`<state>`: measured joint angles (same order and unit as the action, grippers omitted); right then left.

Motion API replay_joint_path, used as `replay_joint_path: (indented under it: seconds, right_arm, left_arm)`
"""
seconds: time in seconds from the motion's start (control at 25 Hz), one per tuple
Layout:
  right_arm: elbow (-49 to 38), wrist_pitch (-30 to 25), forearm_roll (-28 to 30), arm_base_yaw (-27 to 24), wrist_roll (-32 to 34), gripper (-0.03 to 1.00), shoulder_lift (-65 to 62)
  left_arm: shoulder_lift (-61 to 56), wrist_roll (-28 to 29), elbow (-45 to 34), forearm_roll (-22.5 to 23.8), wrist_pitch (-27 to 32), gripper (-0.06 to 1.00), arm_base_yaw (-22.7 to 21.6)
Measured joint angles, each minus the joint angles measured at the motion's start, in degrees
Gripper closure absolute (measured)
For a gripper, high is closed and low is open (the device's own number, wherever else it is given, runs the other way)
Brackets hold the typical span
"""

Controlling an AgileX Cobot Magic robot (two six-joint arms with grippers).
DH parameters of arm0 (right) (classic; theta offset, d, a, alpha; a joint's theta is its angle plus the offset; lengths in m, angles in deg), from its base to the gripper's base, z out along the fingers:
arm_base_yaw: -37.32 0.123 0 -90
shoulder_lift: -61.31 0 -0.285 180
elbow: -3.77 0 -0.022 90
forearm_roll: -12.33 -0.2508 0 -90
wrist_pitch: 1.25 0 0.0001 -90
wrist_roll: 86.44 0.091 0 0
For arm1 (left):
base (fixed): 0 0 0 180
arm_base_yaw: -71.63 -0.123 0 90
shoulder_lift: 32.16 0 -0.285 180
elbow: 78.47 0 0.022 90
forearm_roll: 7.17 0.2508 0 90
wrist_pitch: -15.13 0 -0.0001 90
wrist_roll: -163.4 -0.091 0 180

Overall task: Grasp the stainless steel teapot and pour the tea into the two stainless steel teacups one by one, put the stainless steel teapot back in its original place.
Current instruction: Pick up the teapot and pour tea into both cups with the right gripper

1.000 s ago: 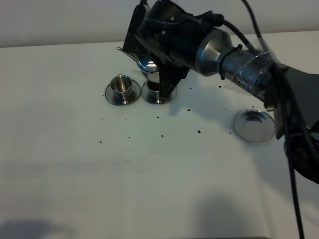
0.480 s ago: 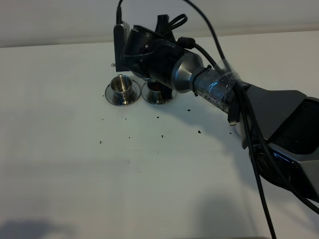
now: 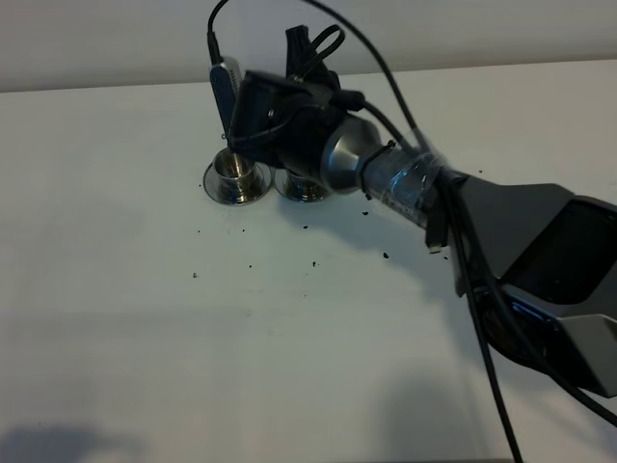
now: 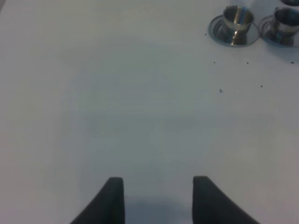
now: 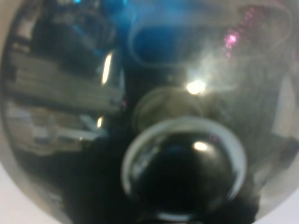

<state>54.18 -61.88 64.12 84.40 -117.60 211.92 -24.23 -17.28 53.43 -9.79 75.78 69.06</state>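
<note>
My right gripper (image 3: 278, 130) reaches across to the two stainless steel teacups and is shut on the stainless steel teapot. The teapot's knobbed lid (image 5: 183, 175) and shiny body fill the right wrist view; in the high view the wrist hides almost all of it. The left teacup (image 3: 231, 166) stands on its saucer (image 3: 237, 189) just below the gripper's left end. The right teacup's saucer (image 3: 307, 191) peeks out from under the wrist. Both teacups also appear far off in the left wrist view (image 4: 238, 17) (image 4: 286, 19). My left gripper (image 4: 159, 198) hovers open over bare table. The arm hides the original place.
Dark specks (image 3: 386, 256) lie scattered on the white table (image 3: 145, 318) in front of the cups. The right arm's forearm (image 3: 501, 222) and cables stretch diagonally across the right half of the table.
The right arm has swung left with the teapot. Its forearm now covers the large saucer that showed at the right.
</note>
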Motion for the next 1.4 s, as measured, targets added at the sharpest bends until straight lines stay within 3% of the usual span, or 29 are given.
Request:
replay_joint_path:
  seconds: [0.6,1.4]
  right_arm:
    - [0.0,1.29,8.08,0.38,-1.5,0.79,1.55]
    - [0.0,3.66,13.49,0.52,-4.92,0.79,3.2]
  left_arm:
    - [0.0,0.0,0.0,0.0,0.0,0.57,0.0]
    - [0.0,0.07,0.0,0.0,0.0,0.57,0.0]
